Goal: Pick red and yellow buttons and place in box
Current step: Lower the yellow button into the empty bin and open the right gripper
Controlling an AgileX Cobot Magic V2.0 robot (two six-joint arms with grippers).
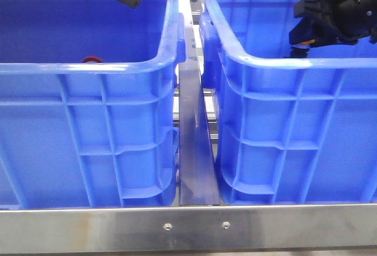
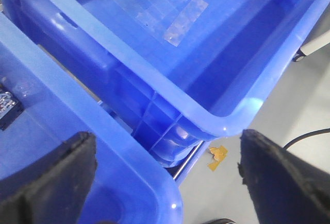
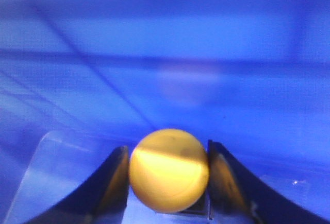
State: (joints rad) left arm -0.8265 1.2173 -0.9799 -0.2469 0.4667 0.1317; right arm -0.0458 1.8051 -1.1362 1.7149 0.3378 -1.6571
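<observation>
No text, label, brand, number or sign can be read in any of the three views. The clear tape strips (image 2: 170, 13) on the crate (image 2: 227, 118) floor in the left wrist view are blank, and the small yellow scrap (image 2: 217, 155) on the ground beside that crate shows no legible marks. The metal rail (image 1: 188, 228) along the front edge bears only two screws, no lettering.
</observation>
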